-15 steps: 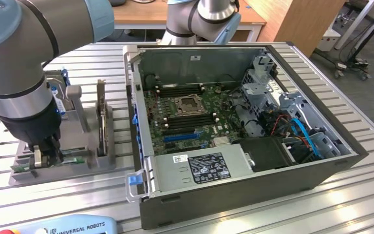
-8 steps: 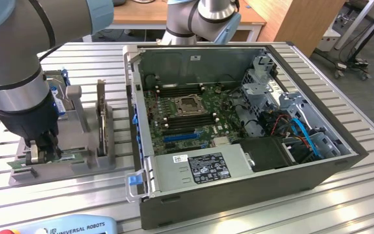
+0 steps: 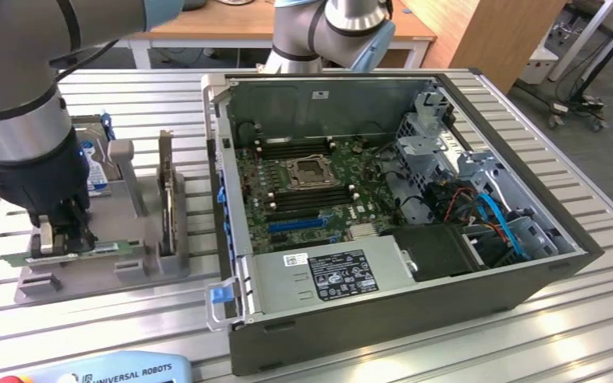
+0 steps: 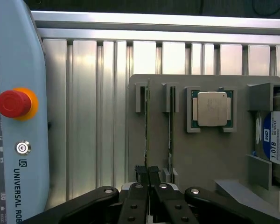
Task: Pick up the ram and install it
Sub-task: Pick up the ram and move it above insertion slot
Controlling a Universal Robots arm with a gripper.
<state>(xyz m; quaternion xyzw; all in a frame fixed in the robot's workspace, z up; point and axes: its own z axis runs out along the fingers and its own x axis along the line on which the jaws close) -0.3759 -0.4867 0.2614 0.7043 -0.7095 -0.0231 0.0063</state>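
The black gripper is clamped on a thin green ram stick held edge-up above the grey plastic holder.

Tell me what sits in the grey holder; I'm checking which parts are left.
Above the grey holder: the ram on edge, the gripper shut on it. In the holder: a second stick; a processor; a hard drive. The gripper covers the sticks' ends nearest it.

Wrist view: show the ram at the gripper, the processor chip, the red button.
ram (image 4: 147, 126), wrist view, its narrow edge
processor chip (image 4: 212, 108), wrist view, metal lid centre
red button (image 4: 13, 103), wrist view, button face
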